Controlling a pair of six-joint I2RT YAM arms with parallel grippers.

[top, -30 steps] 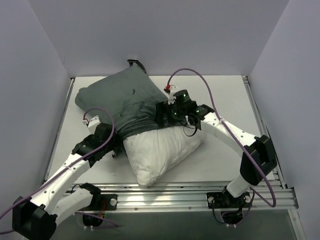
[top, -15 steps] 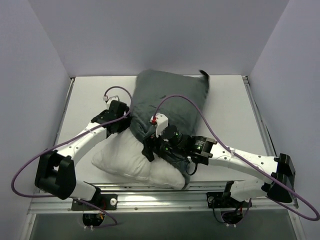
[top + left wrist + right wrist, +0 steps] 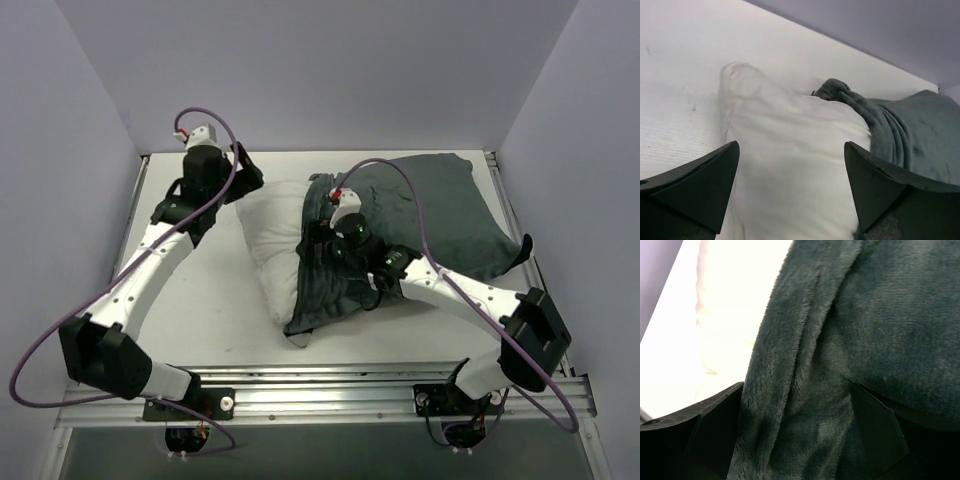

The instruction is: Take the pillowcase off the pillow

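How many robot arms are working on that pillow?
2. The left arm reaches toward the white pillow's far-left side; the right arm is over the bunched grey-green pillowcase, mid-table.

left arm (image 3: 150,262): is stretching from its base at the near left toward the far left corner, with the wrist raised at the far end.
left gripper (image 3: 248,186): is pointing right and slightly down; its fingers (image 3: 690,192) are standing wide apart and clasping nothing.
right arm (image 3: 470,295): is folding at the elbow on the near right, with the forearm running low toward the middle.
right gripper (image 3: 318,236): is pointing down and left; its fingers (image 3: 875,432) are standing well apart.
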